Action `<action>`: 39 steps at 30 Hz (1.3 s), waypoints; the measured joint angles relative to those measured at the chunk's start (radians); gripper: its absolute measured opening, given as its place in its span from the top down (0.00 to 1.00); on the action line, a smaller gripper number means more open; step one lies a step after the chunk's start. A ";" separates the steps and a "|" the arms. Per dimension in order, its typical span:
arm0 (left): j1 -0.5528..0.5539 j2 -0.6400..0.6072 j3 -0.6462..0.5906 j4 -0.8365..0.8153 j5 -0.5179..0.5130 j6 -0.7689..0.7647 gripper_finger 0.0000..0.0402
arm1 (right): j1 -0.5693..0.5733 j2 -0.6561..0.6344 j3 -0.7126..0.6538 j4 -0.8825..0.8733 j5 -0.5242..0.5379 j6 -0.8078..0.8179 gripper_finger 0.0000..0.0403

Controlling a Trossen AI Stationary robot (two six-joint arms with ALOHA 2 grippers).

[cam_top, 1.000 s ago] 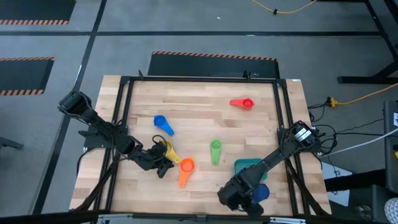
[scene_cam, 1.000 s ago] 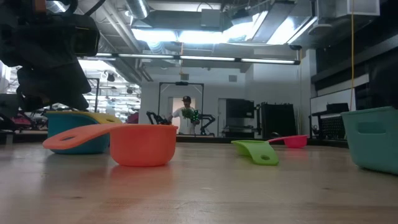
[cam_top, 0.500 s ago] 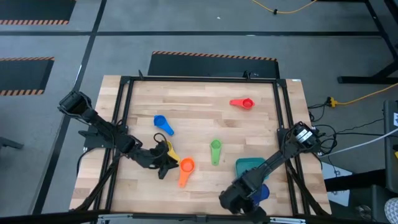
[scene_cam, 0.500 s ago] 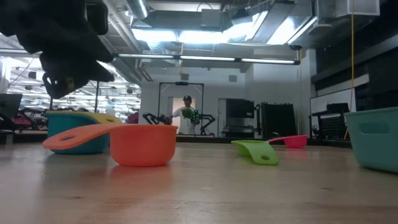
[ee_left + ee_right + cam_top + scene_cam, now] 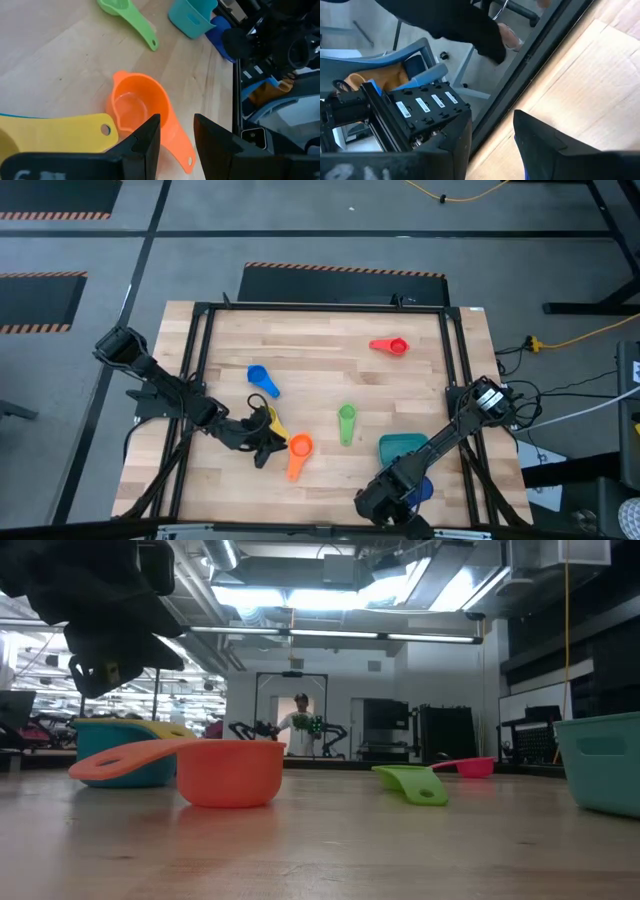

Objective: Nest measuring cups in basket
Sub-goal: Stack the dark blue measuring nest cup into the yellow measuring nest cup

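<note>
On our left gripper the jaws stand a narrow gap apart with nothing between them, poised just above the orange cup, whose handle runs back under the fingers; the yellow cup lies touching it on one side, its flat handle with a small hole beside the orange bowl. From above, this gripper sits near the table's front left, with the dark blue cup a little behind it and the green cup toward the middle. On our right gripper the jaws also show a narrow gap, and we see nothing clamped in them; it hangs over the table's front edge near the right corner, beside a blue cup and just in front of the teal basket. The red cup lies well apart at the back right. The wooden table carries them all.
</note>
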 joint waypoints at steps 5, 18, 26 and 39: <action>0.009 0.000 0.000 0.000 -0.002 0.013 0.72 | 0.001 0.000 0.000 0.000 0.000 0.041 0.62; 0.048 0.000 0.000 -0.001 -0.006 0.108 0.72 | 0.002 -0.001 0.000 -0.077 -0.093 0.046 0.62; 0.051 0.000 0.000 -0.002 -0.005 0.107 0.72 | 0.051 -0.050 0.000 -0.171 0.080 0.068 0.62; 0.051 0.000 0.000 -0.001 -0.006 0.105 0.72 | 0.058 -0.061 0.000 -0.154 0.169 0.185 0.62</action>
